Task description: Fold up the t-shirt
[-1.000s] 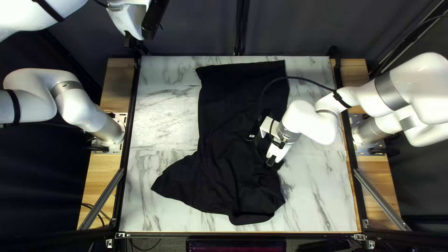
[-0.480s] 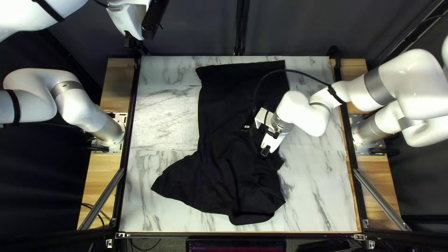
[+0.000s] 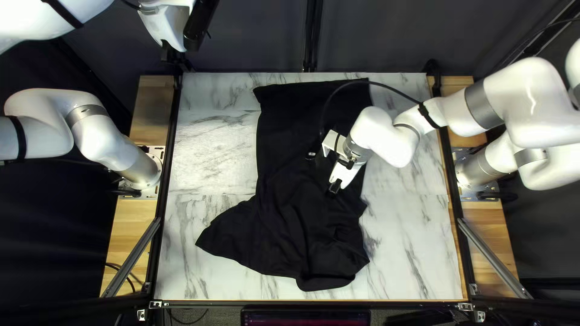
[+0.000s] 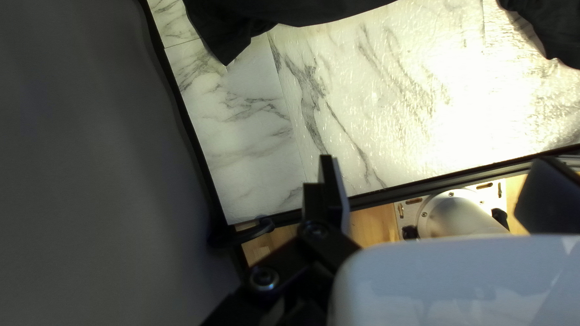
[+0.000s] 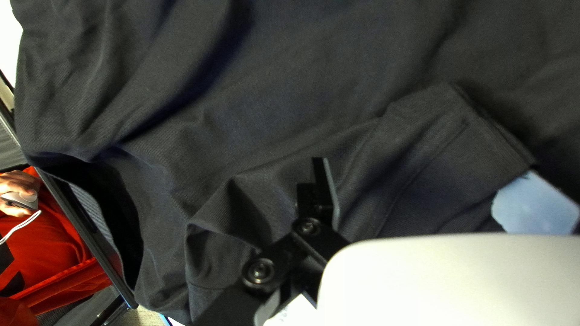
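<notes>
A black t-shirt [image 3: 294,181] lies flat along the middle of the marble table [image 3: 213,149], collar at the near edge and hem at the far edge. One sleeve [image 3: 217,235] spreads out toward the near left. The other side is folded in over the body. My right gripper [image 3: 335,186] hovers open just above the shirt's right half. In the right wrist view its finger [image 5: 317,190] stands over creased cloth [image 5: 226,90] and holds nothing. My left gripper [image 4: 435,190] is open and empty, raised high over the table's far left corner [image 3: 195,25].
Wooden strips [image 3: 149,117] and black frame rails [image 3: 136,258] run along both table sides by the arm bases. A person's hand and orange sleeve [image 5: 18,194] show beyond the table's near edge in the right wrist view. Bare marble [image 3: 408,235] flanks the shirt.
My right gripper has moved from the shirt's right edge toward the far left, over the shirt's body. The shirt and the left arm have not moved.
</notes>
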You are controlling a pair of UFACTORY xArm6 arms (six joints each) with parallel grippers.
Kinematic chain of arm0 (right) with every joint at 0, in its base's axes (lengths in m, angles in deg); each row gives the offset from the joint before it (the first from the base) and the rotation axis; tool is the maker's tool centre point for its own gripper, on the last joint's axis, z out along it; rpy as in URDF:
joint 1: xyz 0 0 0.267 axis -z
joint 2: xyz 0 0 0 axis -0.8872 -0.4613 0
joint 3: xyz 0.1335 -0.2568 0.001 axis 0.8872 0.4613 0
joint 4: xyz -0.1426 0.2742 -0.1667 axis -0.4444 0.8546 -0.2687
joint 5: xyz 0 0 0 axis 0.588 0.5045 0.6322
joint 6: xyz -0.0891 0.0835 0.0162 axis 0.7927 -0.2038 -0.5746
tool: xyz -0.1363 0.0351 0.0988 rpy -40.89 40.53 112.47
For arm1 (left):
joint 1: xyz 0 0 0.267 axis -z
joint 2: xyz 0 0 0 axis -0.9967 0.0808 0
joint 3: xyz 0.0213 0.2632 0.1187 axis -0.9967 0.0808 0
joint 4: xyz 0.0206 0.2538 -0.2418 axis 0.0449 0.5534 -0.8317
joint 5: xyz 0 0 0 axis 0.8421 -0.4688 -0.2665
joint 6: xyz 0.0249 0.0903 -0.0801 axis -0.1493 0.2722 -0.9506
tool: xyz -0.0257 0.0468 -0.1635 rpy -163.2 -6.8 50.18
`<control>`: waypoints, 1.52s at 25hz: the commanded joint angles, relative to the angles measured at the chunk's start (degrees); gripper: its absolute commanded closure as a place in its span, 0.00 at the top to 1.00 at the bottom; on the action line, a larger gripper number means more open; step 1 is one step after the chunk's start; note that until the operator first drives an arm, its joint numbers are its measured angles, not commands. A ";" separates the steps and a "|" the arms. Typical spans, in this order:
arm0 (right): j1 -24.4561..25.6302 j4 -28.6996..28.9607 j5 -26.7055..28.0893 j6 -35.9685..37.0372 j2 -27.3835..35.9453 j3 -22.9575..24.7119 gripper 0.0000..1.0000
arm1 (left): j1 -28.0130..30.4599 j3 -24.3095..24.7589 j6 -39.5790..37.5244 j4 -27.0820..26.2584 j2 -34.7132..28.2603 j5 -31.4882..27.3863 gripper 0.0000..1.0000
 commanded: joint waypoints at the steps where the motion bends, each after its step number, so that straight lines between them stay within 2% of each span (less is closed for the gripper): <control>1: 1.58 -1.98 1.34 -0.13 -0.06 -0.90 1.00 | 0.00 0.00 0.00 0.00 0.00 0.00 1.00; 5: 1.56 -4.20 2.00 -2.00 1.19 -0.20 1.00 | 0.00 0.00 0.00 0.00 0.00 0.00 1.00; 7: 0.21 -5.05 1.31 -3.95 3.19 2.20 1.00 | 0.00 0.00 0.00 0.00 0.00 0.00 1.00; 10: -3.30 -4.47 -1.24 -6.75 6.04 7.13 1.00 | 0.00 0.00 0.00 0.00 0.00 0.00 1.00; 14: -9.94 -6.84 -4.31 -15.73 11.22 14.20 1.00 | 0.00 0.00 0.00 0.00 0.00 0.00 1.00; 19: -14.88 -8.93 -5.92 -23.38 13.09 17.08 1.00 | 0.00 0.00 0.00 0.00 0.00 0.00 1.00; 23: -17.32 -2.93 -9.65 -20.98 11.51 18.68 1.00 | 0.00 0.00 0.00 0.00 0.00 0.00 1.00; 26: -17.81 0.92 -10.89 -18.32 9.89 18.21 0.99 | 0.00 0.00 0.00 0.00 0.00 0.00 1.00; 34: -18.04 6.95 -12.21 -14.12 8.85 19.15 0.96 | 0.00 0.00 0.00 0.00 0.00 0.00 1.00; 37: -17.64 7.72 -11.94 -13.18 8.30 18.26 0.86 | 0.00 0.00 0.00 0.00 0.00 0.00 1.00; 38: -17.44 7.83 -11.76 -12.89 8.10 17.72 0.77 | 0.00 0.00 0.00 0.00 0.00 0.00 1.00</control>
